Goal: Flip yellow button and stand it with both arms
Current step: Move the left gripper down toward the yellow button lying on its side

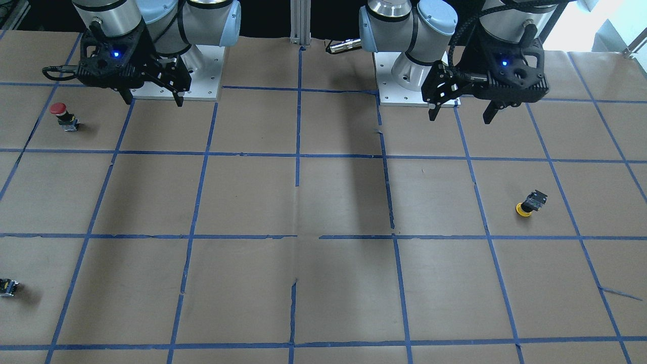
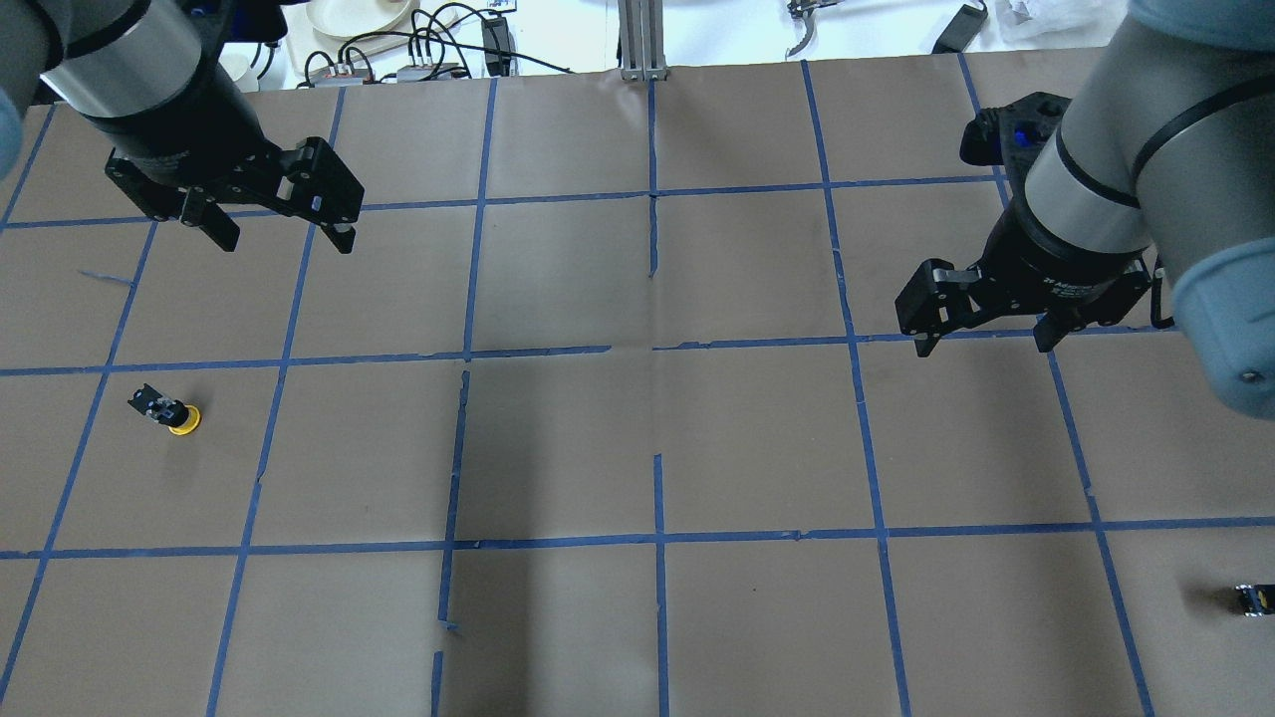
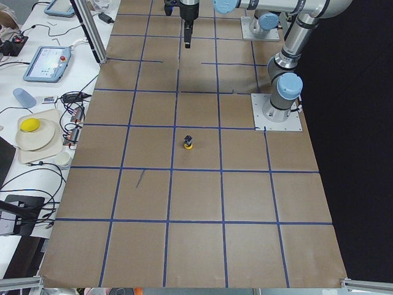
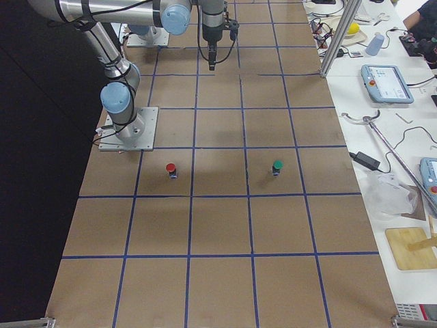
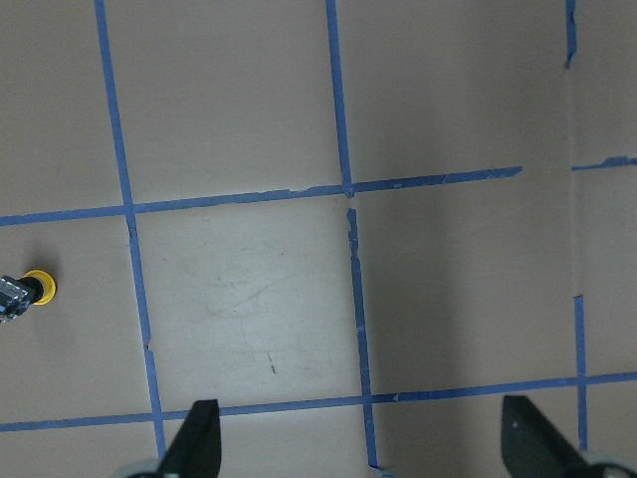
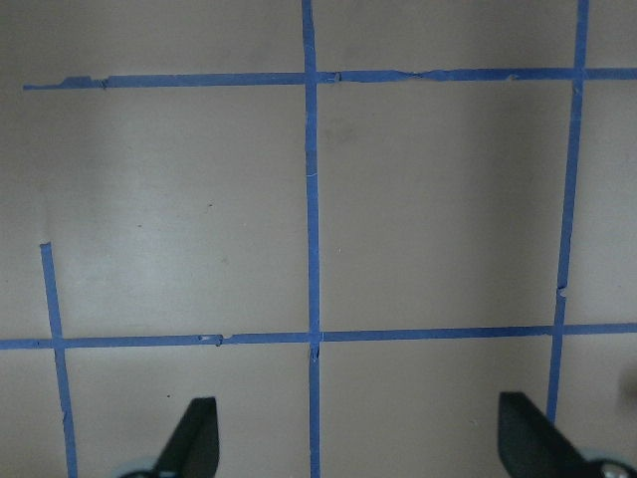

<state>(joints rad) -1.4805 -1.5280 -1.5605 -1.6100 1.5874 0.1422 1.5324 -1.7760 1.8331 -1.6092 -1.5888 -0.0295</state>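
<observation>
The yellow button sits alone on the paper-covered table, in a taped square on my left arm's side and well apart from both arms. As best I can read it across the views, it rests on its yellow cap with the black body and contact block pointing up. That is the wrong way round, which is why the job calls for a flip.

The left gripper hangs above the table back toward the robot's base. Its jaws are spread wide with nothing between them. From the left wrist camera the button shows only at the far left edge, outside the span of the fingers, so this arm is not lined up over it yet. It is the nearer arm, so I judge the first pick is its job.

The right gripper hovers on the other side, its jaws likewise wide apart and empty. Its wrist camera shows only bare paper and blue tape. I expect it waits there to take the button in a handover, since one gripper cannot turn the thing over and set it down by itself.

A red button stands near the right gripper, and a green button stands well in from the table's edges on that side. Neither is mine to touch.

I judge nothing of the task is done yet: the approach comes first.
</observation>
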